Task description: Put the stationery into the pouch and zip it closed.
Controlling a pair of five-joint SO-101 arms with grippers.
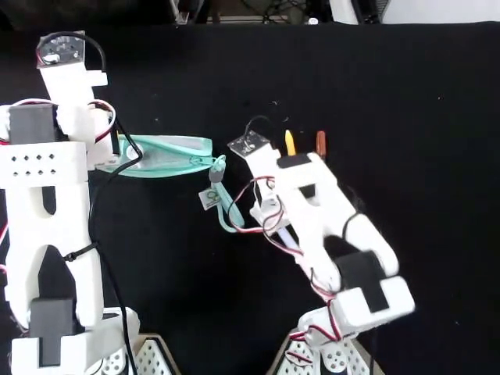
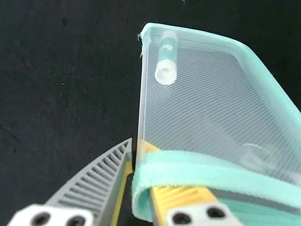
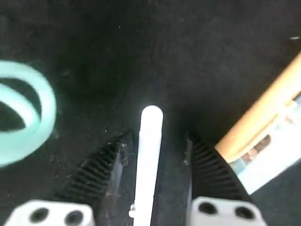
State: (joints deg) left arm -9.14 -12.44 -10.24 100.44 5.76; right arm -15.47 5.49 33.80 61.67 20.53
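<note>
My left hand (image 2: 136, 147) clenches the pouch (image 2: 207, 108) rim; my right hand (image 3: 157, 137) straddles the white pen (image 3: 149, 141), released. Closing off-centre could squirt it across the tabletop (image 3: 211, 47).

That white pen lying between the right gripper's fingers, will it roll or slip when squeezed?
The white pen looks round and smooth, so it will probably roll on the black cloth if nudged. It seems slim and rigid, likely light; the ribbed fingers of the right gripper should hold it, though it may pivot.
</note>
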